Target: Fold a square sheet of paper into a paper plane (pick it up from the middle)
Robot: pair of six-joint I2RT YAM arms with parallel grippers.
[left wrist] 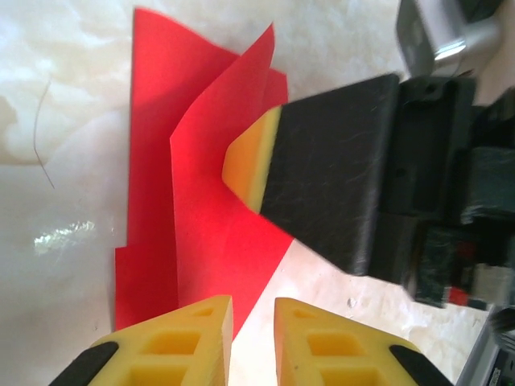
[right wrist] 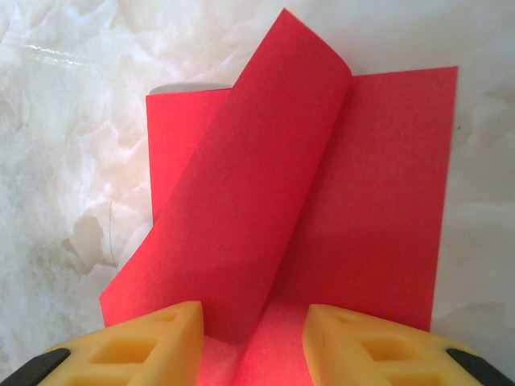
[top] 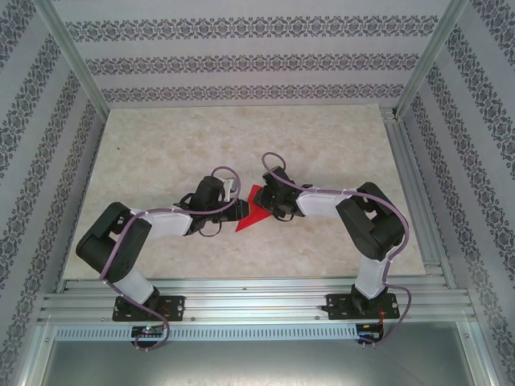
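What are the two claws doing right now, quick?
Left claw: slightly open, holding nothing.
Right claw: partly open over the red paper, not gripping it.

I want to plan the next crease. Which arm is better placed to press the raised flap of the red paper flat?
Probably the right. The right tool straddles the raised flap of the red paper sheet, one pad by the fold. The left tool sits at the sheet's edge.

Left arm: elbow folded outward, forearm reaching inward.
Left gripper: jaws narrowly parted.
Right arm: elbow folded outward, forearm reaching inward.
Right gripper: jaws partly open, tips near the Left gripper.
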